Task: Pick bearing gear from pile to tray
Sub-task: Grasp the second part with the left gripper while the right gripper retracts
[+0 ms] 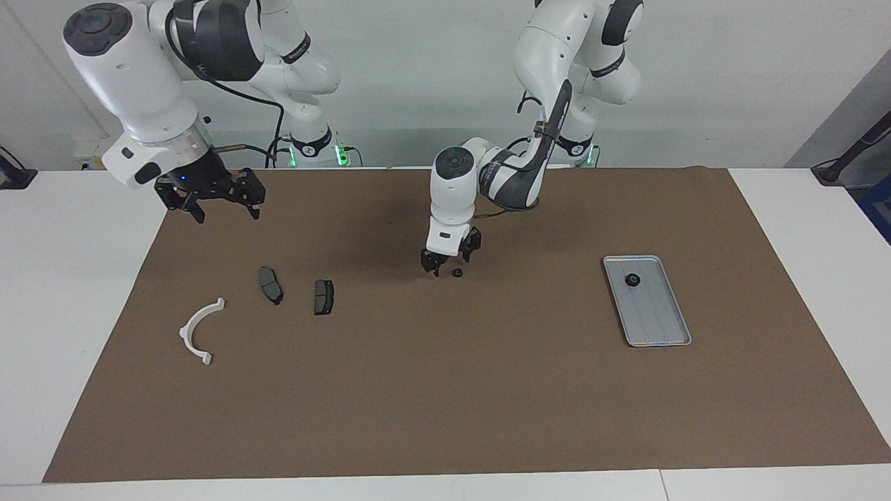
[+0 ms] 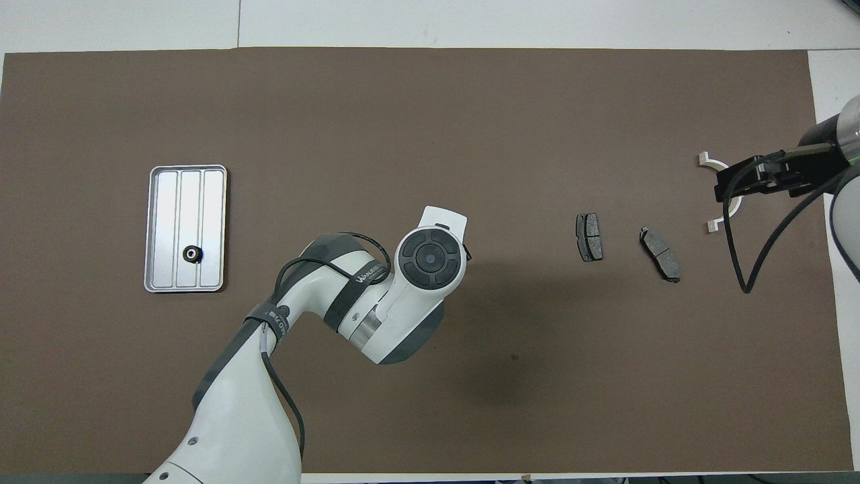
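A small black bearing gear [image 1: 457, 273] lies on the brown mat near the table's middle. My left gripper [image 1: 450, 264] is low over it and open, fingertips on either side of it; I cannot tell whether they touch it. In the overhead view the left hand hides this gear. Another black gear [image 1: 632, 281] [image 2: 192, 253] lies in the silver tray [image 1: 658, 327] [image 2: 168, 202] toward the left arm's end. My right gripper [image 1: 227, 213] [image 2: 729, 188] hangs open and empty, raised over the white bracket [image 2: 709, 227] of the pile.
Two dark brake pads [image 1: 271, 284] [image 1: 323, 296] and the white curved bracket [image 1: 200, 330] lie spread out toward the right arm's end. A brown mat [image 1: 445, 403] covers most of the white table.
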`<state>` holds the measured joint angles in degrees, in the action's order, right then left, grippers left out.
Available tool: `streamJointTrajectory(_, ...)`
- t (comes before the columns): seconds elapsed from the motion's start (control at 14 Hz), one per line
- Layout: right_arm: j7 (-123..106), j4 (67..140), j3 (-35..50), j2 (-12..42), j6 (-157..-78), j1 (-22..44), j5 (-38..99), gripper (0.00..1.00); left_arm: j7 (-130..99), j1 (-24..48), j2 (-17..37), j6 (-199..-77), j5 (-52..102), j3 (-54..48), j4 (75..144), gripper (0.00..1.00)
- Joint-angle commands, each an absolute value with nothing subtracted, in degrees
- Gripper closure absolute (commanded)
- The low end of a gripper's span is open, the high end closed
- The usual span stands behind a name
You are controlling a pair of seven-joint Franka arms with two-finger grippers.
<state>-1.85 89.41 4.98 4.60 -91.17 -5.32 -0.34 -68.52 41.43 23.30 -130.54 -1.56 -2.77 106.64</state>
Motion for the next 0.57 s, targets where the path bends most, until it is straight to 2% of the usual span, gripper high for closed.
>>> streamJointTrajectory(0.0,-2.2,90.97,-0.17,3.16,-91.67,-0.62,-0.26,0.0,-69.17,40.52,23.03,-133.32,-3.25,-2.72,109.06,0.16)
streamJointTrajectory(0.14,-2.37,90.7,-0.44,2.9,-91.5,-0.62,-0.18,0.0,-69.08,40.43,22.85,-133.5,-3.25,-2.64,109.51,0.23)
streamJointTrajectory(0.36,-2.29,91.14,-0.53,2.37,-91.23,-0.53,-0.18,0.0,-68.91,40.17,22.85,-133.51,-3.52,-2.64,109.51,0.26)
streamJointTrajectory(0.5,-2.2,91.05,-0.44,2.2,-91.05,-0.35,-0.26,0.0,-68.99,40.25,22.85,-133.59,-3.52,-2.72,109.51,0.36)
